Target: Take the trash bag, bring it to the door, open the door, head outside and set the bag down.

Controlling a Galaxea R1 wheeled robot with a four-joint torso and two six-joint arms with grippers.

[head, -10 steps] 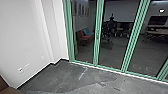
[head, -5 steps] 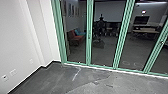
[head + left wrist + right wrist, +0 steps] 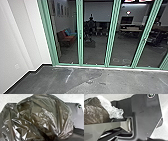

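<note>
You're looking at an office: green-framed glass doors (image 3: 108,37), and behind them a desk (image 3: 130,30) with a screen (image 3: 127,20), a red couch (image 3: 67,39) and wall pictures (image 3: 62,9).

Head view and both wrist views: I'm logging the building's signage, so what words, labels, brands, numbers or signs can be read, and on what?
No text can be read.
Small red-lit shape, head view's upper right: too small to read.
Red-and-white lit patches at its top edge: unreadable.
Shiny dark plastic trash bag: no lettering that I can make out.
</note>
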